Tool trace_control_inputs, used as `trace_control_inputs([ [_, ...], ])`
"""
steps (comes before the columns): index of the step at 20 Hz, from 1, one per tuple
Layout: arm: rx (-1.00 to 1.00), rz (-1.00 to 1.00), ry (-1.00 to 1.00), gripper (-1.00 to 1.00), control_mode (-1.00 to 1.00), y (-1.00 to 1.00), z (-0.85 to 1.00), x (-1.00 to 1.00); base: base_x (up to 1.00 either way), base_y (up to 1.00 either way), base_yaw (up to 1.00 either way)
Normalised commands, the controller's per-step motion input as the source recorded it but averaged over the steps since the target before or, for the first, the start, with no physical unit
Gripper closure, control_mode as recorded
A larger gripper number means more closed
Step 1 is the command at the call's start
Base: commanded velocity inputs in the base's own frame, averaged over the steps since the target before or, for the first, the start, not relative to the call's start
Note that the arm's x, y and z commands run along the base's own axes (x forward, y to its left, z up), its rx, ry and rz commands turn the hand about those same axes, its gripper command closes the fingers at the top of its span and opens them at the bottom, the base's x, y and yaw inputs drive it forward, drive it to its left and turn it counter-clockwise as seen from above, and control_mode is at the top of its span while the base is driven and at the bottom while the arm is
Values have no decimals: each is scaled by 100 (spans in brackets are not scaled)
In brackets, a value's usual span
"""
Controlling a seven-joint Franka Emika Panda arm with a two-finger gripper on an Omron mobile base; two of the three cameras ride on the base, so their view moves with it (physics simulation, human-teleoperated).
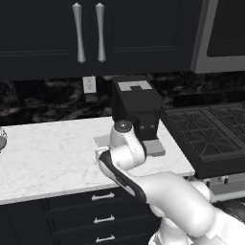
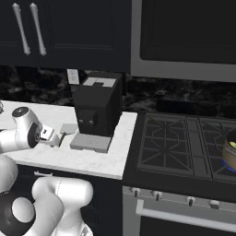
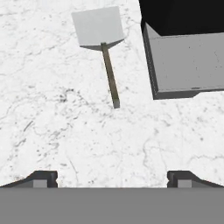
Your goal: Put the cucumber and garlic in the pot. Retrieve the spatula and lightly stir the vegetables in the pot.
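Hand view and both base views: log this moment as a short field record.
gripper: open, above the marble counter, holding nothing
spatula: flat on the counter, grey blade, brown handle pointing toward the gripper
coffee machine: dark, beside the spatula, grey drip tray in front
pot: on the stove at the right edge of the right base view
stove: right of the counter

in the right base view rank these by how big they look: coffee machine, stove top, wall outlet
1. stove top, widest, though cut off at the right edge
2. coffee machine
3. wall outlet, by far the smallest; it sits farther back, but the gap is too large to doubt
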Motion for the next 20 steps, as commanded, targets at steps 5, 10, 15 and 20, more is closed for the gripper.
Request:
trace_control_inputs([
  [5,-5,0,-4,-100,-100,0,-18,30,0,0,0],
  [10,-4,0,-2,-100,-100,0,-36,31,0,0,0],
  [15,0,0,-1,-100,-100,0,-38,41,0,0,0],
  [20,0,0,0,-100,-100,0,-15,47,0,0,0],
])
